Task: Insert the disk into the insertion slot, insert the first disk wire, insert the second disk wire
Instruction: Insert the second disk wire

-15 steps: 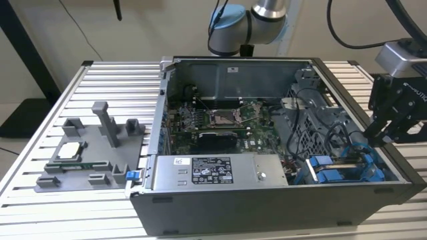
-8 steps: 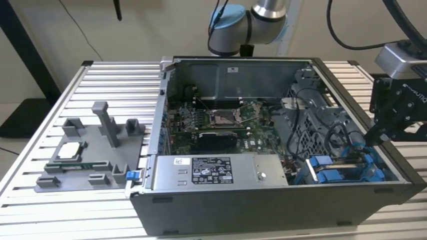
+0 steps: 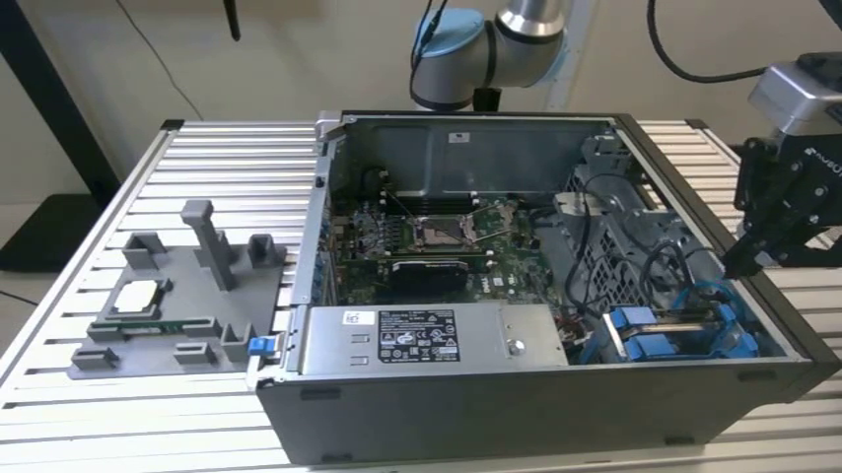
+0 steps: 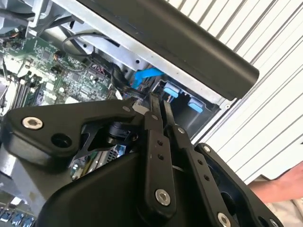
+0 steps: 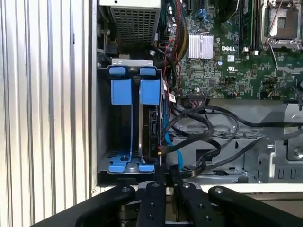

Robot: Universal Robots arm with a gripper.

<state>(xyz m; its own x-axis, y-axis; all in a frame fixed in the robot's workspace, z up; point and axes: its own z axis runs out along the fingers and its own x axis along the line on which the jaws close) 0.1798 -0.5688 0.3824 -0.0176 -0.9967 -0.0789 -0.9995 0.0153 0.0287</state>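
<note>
Gripper fingers drawn together, nothing visible between them. It hangs over the case's edge, right above the insertion slot.

Disk stands edge-on in the slot, just ahead of the fingertips. It looks seated, so I judge the step in hand to be a wire. A blue wire and black cables crowd beside the disk. Seating a plug calls for fine alignment in a tight gap.

First wrist view gives the disk's edge. Exterior view gives gripper height over the slot. Second wrist view catches a person's hand behind the gripper.
</note>
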